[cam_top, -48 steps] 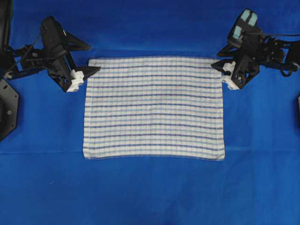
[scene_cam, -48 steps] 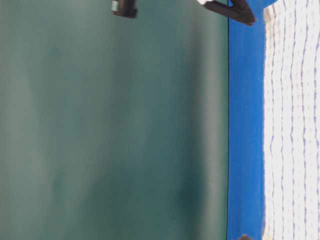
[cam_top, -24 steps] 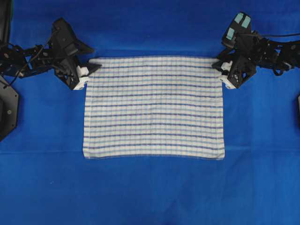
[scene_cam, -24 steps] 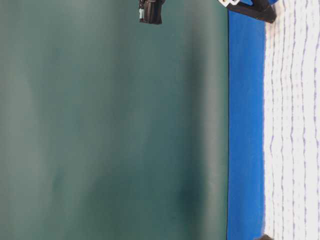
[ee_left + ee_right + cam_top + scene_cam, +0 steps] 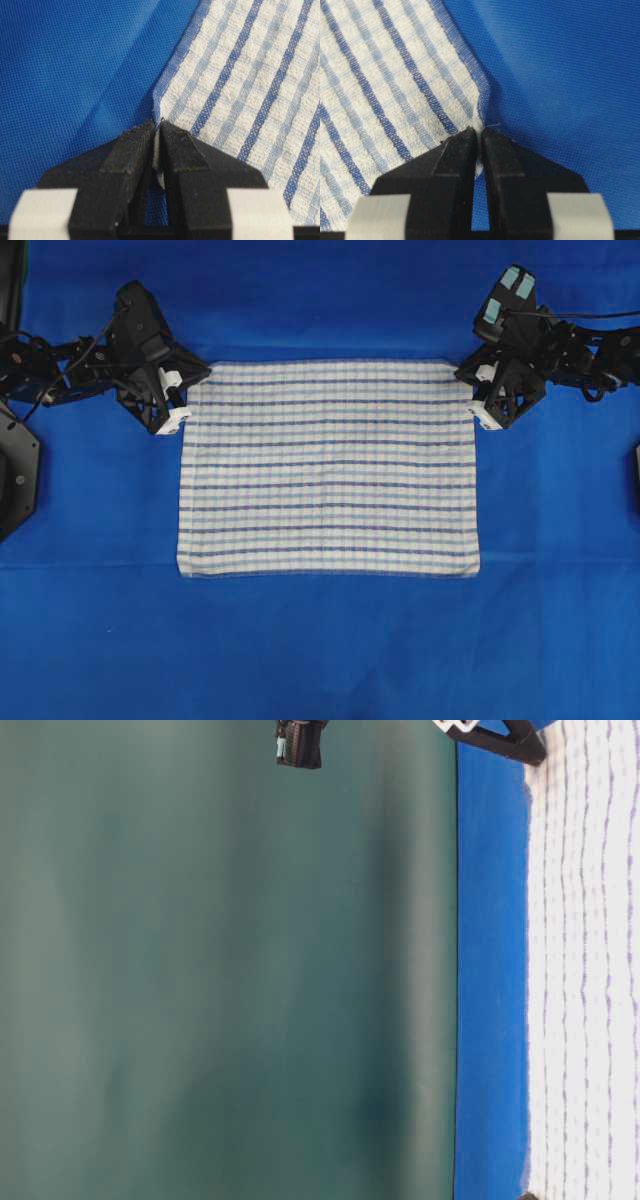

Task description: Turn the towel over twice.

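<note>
The towel (image 5: pixel 328 468), white with thin dark-blue and light-blue stripes, lies flat on the blue sheet in the overhead view. My left gripper (image 5: pixel 186 392) is at its far left corner, shut on that corner. In the left wrist view the towel (image 5: pixel 250 75) has its corner pinched between the black fingertips of the left gripper (image 5: pixel 157 131). My right gripper (image 5: pixel 474 390) is at the far right corner, shut on it too. The right wrist view has the towel (image 5: pixel 385 85) with its corner nipped in the right gripper (image 5: pixel 479 132). At table level the towel (image 5: pixel 590 970) stays flat.
The plain blue sheet (image 5: pixel 320 650) covers the table all round the towel. A black arm base (image 5: pixel 15 470) stands at the left edge. A dark green wall (image 5: pixel 220 970) rises behind the table's far edge.
Both grippers have gone from wide open to shut on the towel's far corners. They also came down a little onto those corners. The towel has stayed flat.
</note>
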Controlling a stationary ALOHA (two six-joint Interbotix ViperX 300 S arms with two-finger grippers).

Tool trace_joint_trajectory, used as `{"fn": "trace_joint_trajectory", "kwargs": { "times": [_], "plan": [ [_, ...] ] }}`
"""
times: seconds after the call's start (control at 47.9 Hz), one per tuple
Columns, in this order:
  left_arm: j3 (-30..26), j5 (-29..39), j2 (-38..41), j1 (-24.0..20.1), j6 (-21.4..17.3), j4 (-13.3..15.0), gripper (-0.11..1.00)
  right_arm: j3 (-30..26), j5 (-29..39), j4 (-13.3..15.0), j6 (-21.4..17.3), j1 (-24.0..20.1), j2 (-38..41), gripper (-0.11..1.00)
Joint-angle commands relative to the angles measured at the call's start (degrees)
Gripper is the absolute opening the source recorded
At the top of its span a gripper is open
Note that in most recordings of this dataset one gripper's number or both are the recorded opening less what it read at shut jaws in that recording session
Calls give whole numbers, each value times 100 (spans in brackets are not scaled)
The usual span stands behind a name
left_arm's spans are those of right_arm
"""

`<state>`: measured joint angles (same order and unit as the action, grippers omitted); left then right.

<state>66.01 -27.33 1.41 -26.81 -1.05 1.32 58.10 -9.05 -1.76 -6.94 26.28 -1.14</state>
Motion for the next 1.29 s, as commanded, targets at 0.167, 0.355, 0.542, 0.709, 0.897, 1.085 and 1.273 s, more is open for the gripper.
{"fn": "trace_joint_trajectory", "kwargs": {
  "times": [0.167,0.355,0.542,0.709,0.897,1.085,1.273],
  "plan": [
    [-185,527,-835,-185,-255,9,3,62,-290,-422,-9,422,-527,5],
    [-404,1011,-1644,-554,-563,9,3,53,-290,-431,26,809,-1090,5],
    [-642,1090,-2391,-870,-879,9,3,-62,-149,-334,193,1230,-1828,5],
    [-932,1160,-2883,-993,-1169,9,3,-387,404,-167,413,1503,-2496,5],
    [-1318,1406,-3270,-1020,-1187,9,3,-923,1116,0,606,1617,-3076,5],
    [-1670,1916,-3683,-1011,-1187,9,3,-1283,1512,141,615,1617,-3428,5],
    [-1635,1995,-3823,-861,-1178,0,3,-1354,1687,176,615,1564,-3647,5]
  ]
}}
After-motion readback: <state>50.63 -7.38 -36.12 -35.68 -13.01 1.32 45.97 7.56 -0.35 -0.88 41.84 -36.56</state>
